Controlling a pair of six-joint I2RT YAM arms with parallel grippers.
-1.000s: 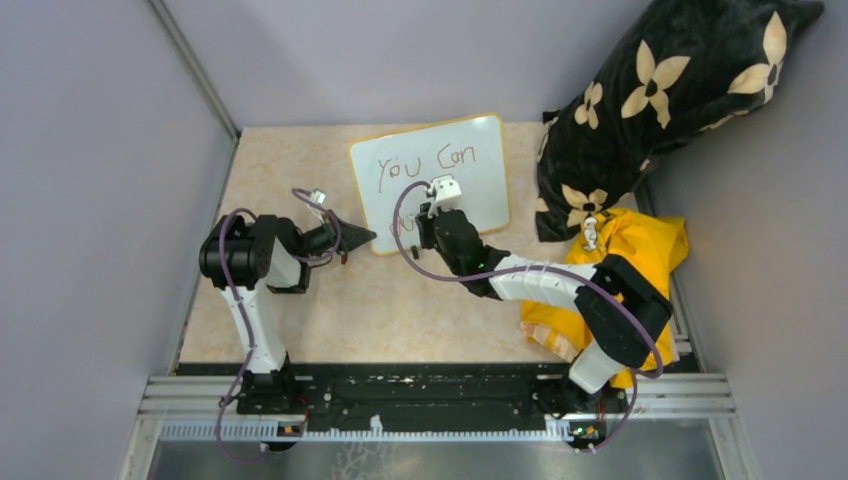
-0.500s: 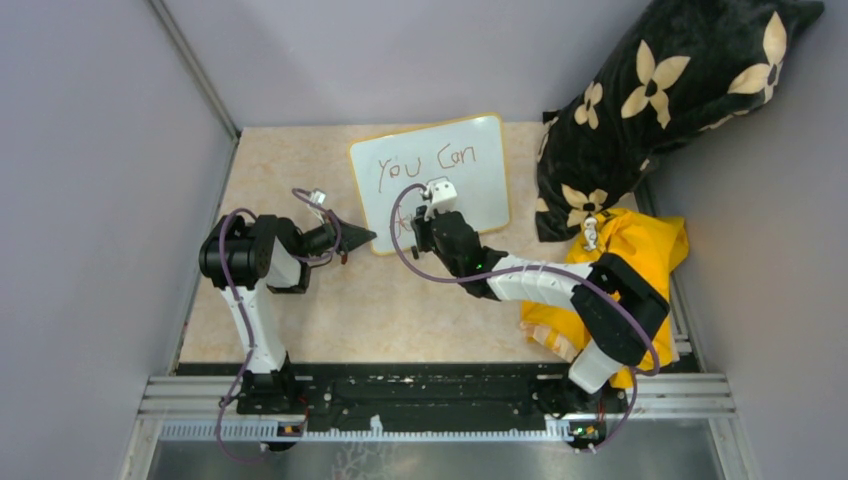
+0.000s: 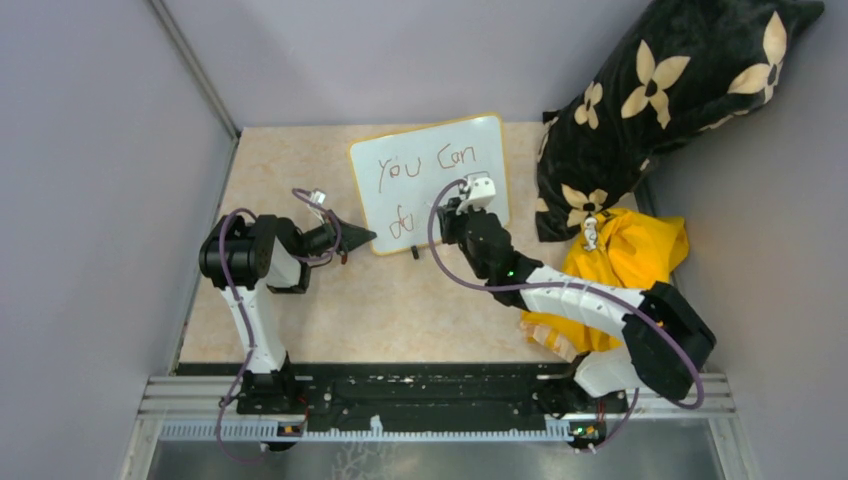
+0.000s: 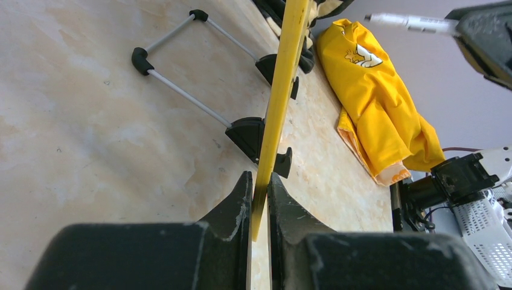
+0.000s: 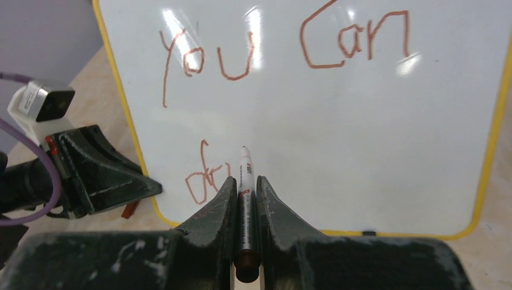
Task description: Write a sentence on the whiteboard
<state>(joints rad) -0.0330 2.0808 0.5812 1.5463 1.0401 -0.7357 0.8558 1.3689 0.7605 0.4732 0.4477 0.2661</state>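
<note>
The whiteboard (image 3: 478,150), white with a yellow frame, stands tilted at the back of the table. On it the sentence (image 3: 425,160) reads "You Can" in reddish-brown, with "do" (image 3: 400,225) below. My left gripper (image 3: 365,237) is shut on the board's lower left frame edge (image 4: 279,90), which sits between its jaws (image 4: 259,187). My right gripper (image 5: 244,180) is shut on a marker (image 5: 244,166). The marker's tip points at the whiteboard (image 5: 362,133) just right of "do" (image 5: 205,178). Whether the tip touches the board I cannot tell.
A black pillow with cream flowers (image 3: 660,100) leans at the back right. A yellow cloth (image 3: 620,270) lies under the right arm. The board's wire stand and black feet (image 4: 181,93) rest on the table behind it. Grey walls close in left, right and behind.
My right gripper has moved right along the board's lower line with the marker, uncovering the written "do". The left gripper has not moved.
</note>
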